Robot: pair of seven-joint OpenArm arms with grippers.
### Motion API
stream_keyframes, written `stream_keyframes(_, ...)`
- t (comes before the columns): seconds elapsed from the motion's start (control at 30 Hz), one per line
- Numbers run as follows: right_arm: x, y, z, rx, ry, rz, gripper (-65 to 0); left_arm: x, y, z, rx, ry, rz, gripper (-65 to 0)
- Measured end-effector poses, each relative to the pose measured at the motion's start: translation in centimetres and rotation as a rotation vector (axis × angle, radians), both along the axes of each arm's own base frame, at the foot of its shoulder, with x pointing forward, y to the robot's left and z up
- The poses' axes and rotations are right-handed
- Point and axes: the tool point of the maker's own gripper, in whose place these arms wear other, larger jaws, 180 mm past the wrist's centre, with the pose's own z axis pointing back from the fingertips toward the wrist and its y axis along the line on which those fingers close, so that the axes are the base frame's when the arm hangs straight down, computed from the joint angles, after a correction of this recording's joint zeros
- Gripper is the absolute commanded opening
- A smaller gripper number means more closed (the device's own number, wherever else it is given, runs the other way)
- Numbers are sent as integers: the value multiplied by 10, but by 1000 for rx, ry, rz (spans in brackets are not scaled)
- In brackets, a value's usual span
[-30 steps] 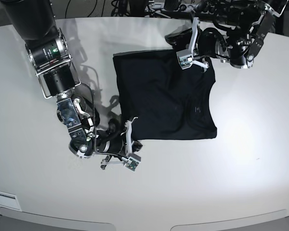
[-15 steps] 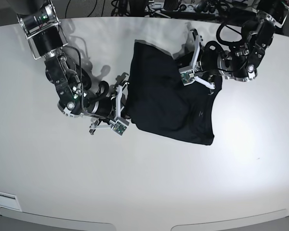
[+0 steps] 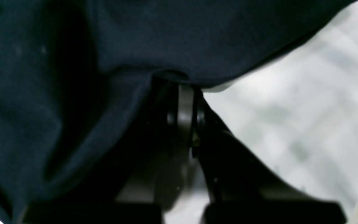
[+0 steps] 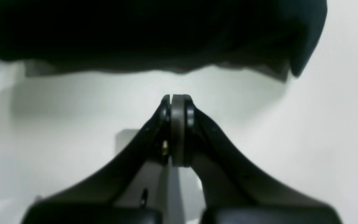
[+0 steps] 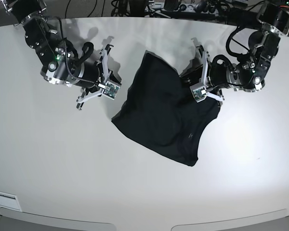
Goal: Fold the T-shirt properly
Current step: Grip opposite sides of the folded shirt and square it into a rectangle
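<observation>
L gripper (image 3: pixel 185 90): jaws pinched on T-shirt (image 5: pixel 164 113) edge; cloth drapes over and left of the tips.
R gripper (image 4: pixel 177 99): jaws together, holding nothing; shirt just ahead of tips, apart from them.
T-shirt: rumpled, partly folded on white table (image 5: pixel 135 187), btwn both grippers, nearer the L.

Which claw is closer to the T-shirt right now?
Left. The left claw is closed on the T-shirt at its far edge; the right claw sits shut and empty beside it, apart from the cloth.
</observation>
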Motion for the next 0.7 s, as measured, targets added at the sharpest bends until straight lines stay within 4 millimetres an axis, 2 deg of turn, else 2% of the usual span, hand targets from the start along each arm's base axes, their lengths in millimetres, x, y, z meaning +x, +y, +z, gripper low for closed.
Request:
stream_keyframes(0.1,30,11,35,89,-153,-2,-650,-10,2,0,-4,83,10,-650)
stream_keyframes(0.17,44,15,47,107,-195,-2,-650,-17,4,0,9,129,3,-650)
stream_keyframes(0.27,62,19,35,91,-168,3,-650,-20,6,0,28,140,-3,-650)
stream_keyframes(0.43,115,30,22,109,-124,-30,-650,-9,19,8,44,104,41,-650)
stream_keyframes(0.57,135,28,9,90,-86,-25,-650,2,43,15,151,59,70,-650)
stream_keyframes(0.7,153,29,17,96,-99,-41,-650,14,64,23,191,26,127,-650)
